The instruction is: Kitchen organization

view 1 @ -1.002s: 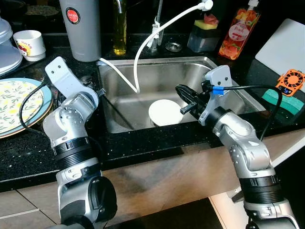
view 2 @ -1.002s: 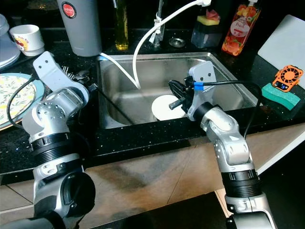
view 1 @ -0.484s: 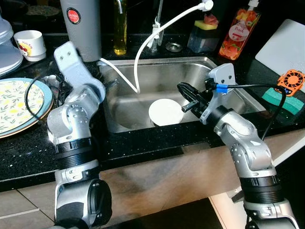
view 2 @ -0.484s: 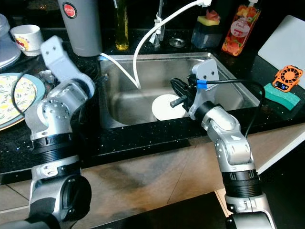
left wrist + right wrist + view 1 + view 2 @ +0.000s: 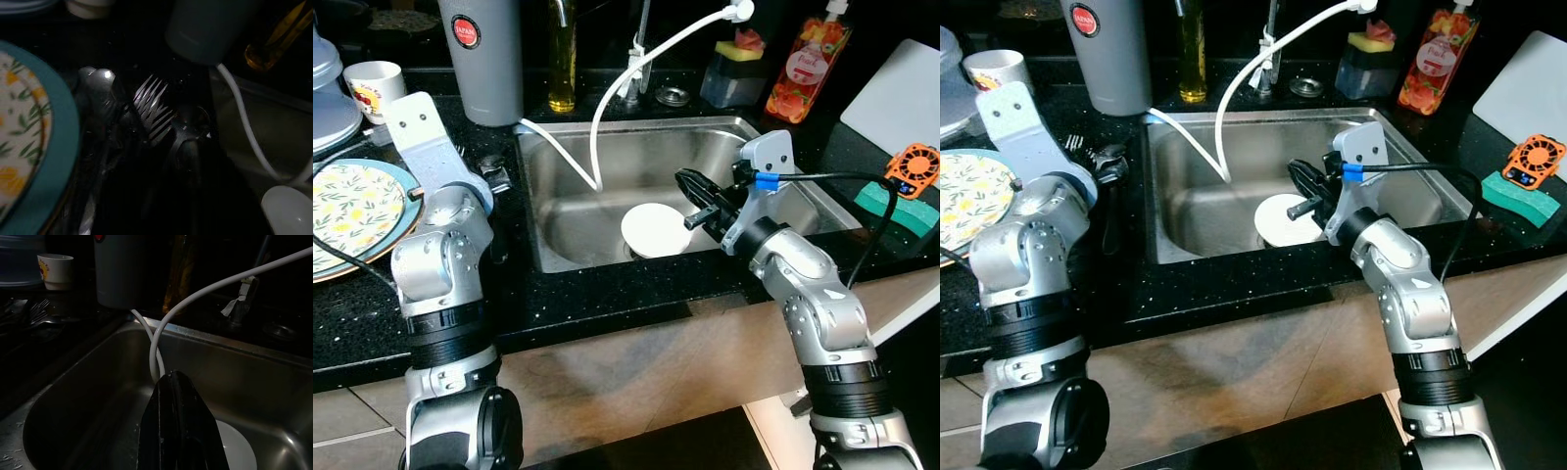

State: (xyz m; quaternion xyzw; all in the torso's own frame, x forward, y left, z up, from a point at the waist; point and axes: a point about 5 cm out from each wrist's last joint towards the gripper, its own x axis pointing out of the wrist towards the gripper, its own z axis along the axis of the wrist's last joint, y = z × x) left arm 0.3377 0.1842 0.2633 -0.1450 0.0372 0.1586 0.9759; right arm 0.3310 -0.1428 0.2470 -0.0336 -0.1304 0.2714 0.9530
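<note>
1. Your right gripper hangs over the right half of the sink, fingers pressed together, holding nothing; it is poised above the white plate, probably the next pickup.
2. That plate lies flat on the sink floor near the front wall; a white hose drapes in from the back edge.
3. Left gripper sits over the forks on the counter between the patterned plate and the sink's left edge; you cannot tell its finger state.
</note>
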